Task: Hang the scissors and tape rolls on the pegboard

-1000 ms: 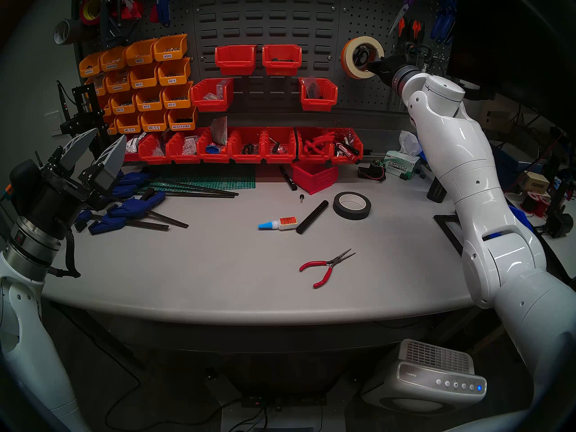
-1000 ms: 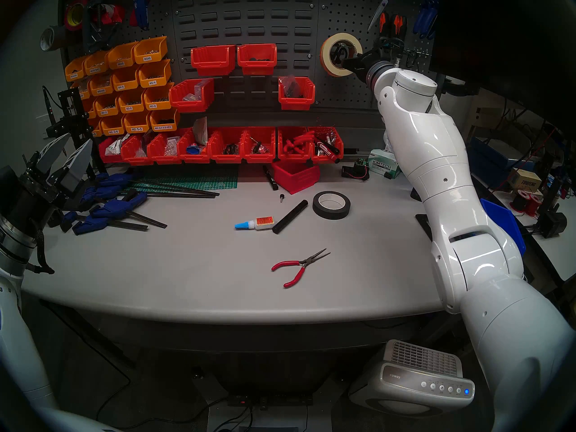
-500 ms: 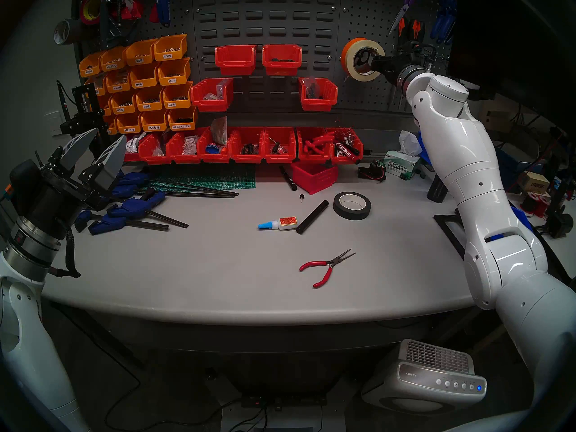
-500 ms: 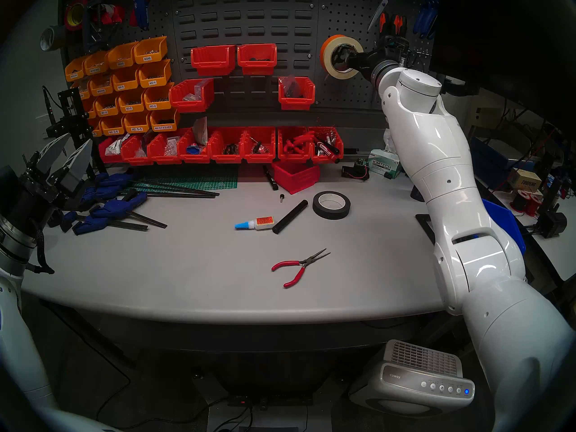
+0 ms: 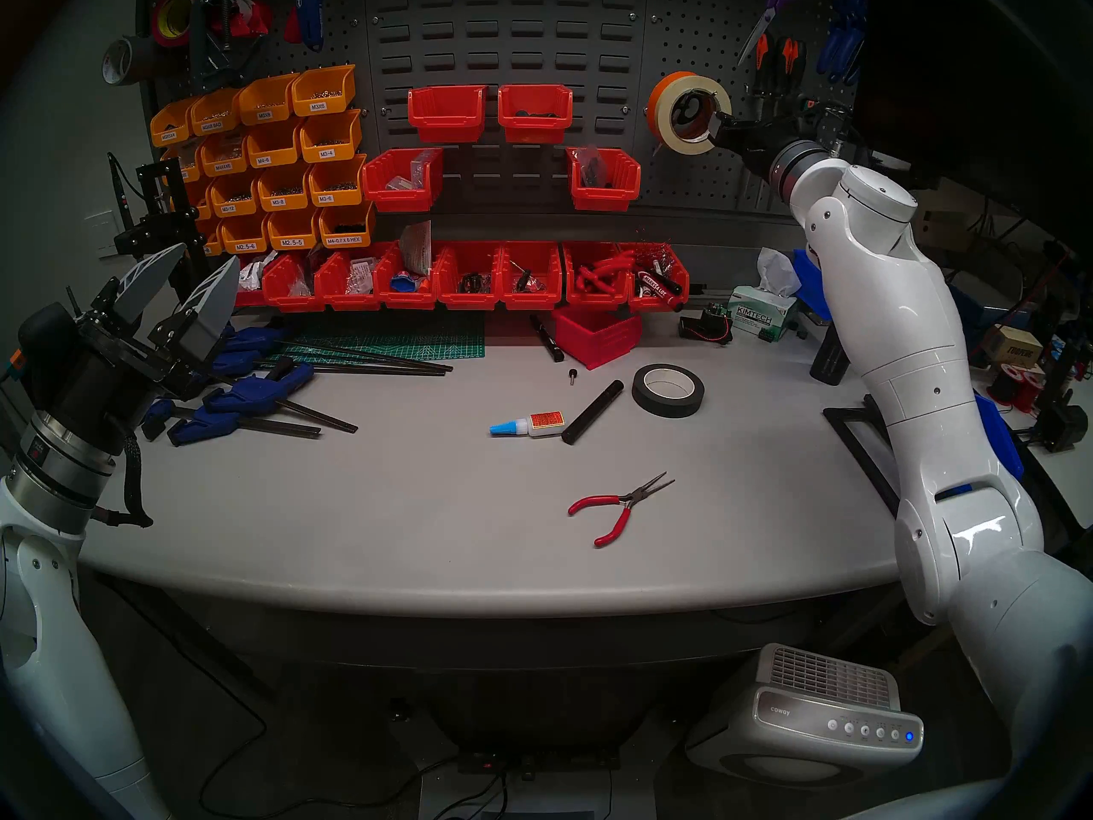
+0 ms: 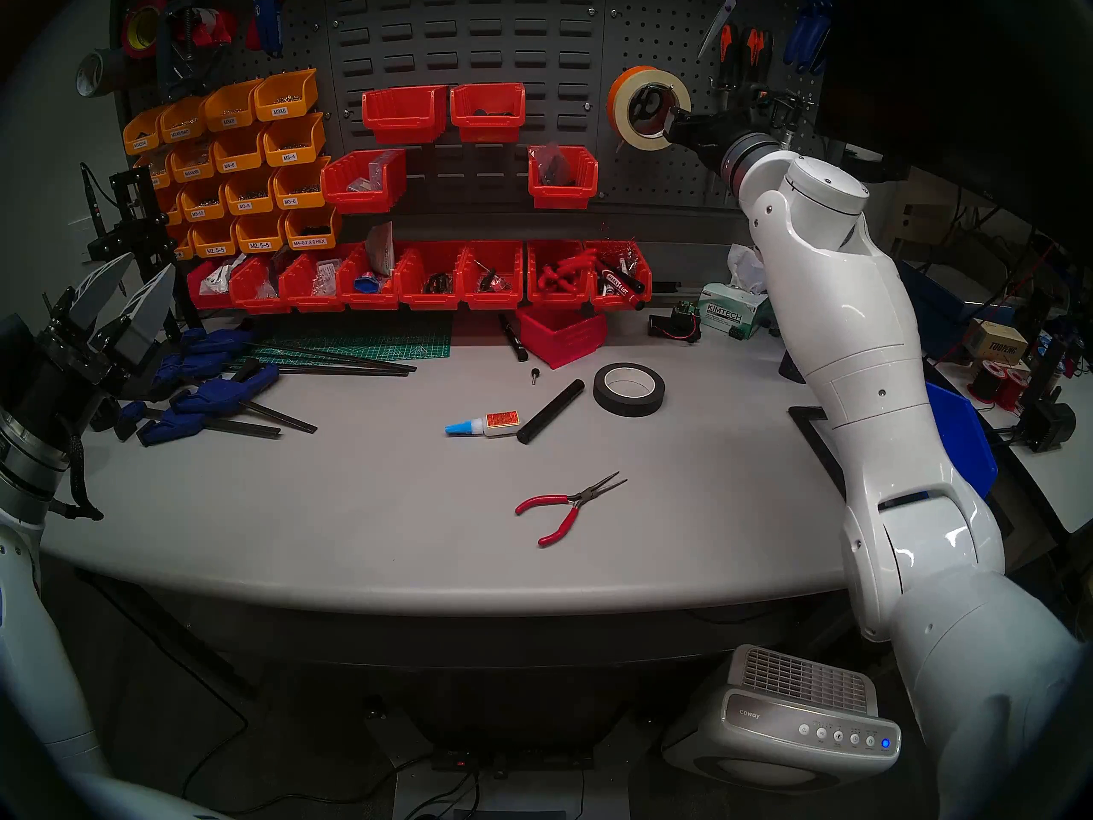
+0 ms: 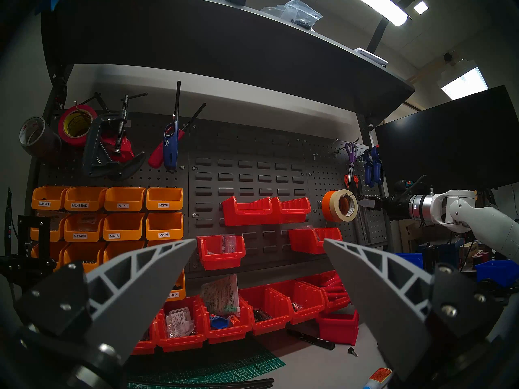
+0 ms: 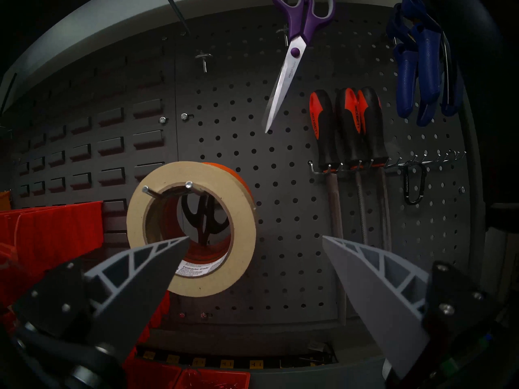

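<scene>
From my remote seat, reading left to right: my left gripper point(image 5: 177, 286) idles at nine o'clock of the head view, its ribbed grey fingers spread and empty. On the bench point(image 5: 414, 505) lie a glue bottle point(image 5: 526, 425), red-handled pliers point(image 5: 618, 505) and a matte black tape roll point(image 5: 668, 390) near four o'clock of centre, none hung. At one o'clock, on the perforated dark metal pegboard point(image 8: 280, 183), a two-prong steel hook point(image 8: 168, 190) carries the cream masking-tape roll point(image 8: 241, 239) in front and the glossy orange tape roll point(image 8: 238, 180) behind it; through their cardboard cores I see the black oval loops of the scissors point(image 8: 202, 217) against the panel. My right gripper point(image 8: 255, 241) sits just before the rolls, fingers wide apart and holding nothing, the left fingertip point(image 8: 168, 253) overlapping the cream roll's lower rim in the wrist view; whether it touches, I cannot tell. My judgement of risk: that fingertip, if dragged sideways on withdrawal, could snag the light paper roll and slide it off the short smooth prongs; the hook's slight upturn is the only retention.
</scene>
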`<act>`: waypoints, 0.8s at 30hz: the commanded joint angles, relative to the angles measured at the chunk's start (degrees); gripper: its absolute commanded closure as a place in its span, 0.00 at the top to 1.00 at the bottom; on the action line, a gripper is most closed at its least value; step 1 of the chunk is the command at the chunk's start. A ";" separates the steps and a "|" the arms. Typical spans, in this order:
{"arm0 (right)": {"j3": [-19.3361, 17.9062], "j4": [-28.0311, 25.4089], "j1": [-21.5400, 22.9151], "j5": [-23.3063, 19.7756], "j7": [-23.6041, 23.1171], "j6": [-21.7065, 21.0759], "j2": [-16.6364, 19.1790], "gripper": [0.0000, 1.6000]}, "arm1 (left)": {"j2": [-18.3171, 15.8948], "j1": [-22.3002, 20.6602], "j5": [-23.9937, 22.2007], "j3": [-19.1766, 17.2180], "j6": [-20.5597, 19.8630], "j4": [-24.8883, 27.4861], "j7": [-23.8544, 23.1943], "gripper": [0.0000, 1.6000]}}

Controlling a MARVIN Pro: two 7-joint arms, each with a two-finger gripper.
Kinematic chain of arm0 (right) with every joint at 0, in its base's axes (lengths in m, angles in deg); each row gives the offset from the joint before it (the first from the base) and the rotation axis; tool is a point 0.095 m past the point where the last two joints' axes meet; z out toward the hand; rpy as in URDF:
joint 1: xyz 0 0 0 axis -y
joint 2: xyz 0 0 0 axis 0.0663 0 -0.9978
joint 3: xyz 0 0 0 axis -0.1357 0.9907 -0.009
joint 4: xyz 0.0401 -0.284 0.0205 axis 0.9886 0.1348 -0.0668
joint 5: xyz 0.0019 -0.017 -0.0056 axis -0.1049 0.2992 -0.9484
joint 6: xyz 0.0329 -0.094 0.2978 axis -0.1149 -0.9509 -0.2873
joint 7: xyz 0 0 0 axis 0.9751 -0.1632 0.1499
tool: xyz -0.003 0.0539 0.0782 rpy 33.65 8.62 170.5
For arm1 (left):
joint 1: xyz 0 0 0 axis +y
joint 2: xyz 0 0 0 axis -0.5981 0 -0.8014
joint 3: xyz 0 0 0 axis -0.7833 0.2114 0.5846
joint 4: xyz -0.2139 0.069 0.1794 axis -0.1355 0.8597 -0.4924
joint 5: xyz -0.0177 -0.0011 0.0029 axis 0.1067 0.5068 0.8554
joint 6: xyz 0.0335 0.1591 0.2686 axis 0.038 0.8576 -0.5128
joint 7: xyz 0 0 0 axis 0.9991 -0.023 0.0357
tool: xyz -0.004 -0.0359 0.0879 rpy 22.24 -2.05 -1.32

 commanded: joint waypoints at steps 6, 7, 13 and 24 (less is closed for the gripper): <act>-5.44 -10.00 -5.95 -2.67 -3.30 2.33 4.65 1.00 | -0.15 -0.47 -0.29 -0.04 0.20 0.81 -0.07 1.00; -5.84 -10.71 -6.57 -2.92 -3.38 2.42 4.83 1.00 | -0.16 -0.47 -0.28 -0.03 0.20 0.79 -0.07 1.00; -7.78 -15.53 -11.49 -4.67 -4.92 2.39 6.04 1.00 | -0.19 -0.43 -0.23 -0.02 0.19 0.71 -0.10 1.00; -11.40 -23.59 -19.90 -7.37 -6.99 2.82 7.55 1.00 | -0.22 -0.40 -0.17 0.00 0.19 0.61 -0.12 1.00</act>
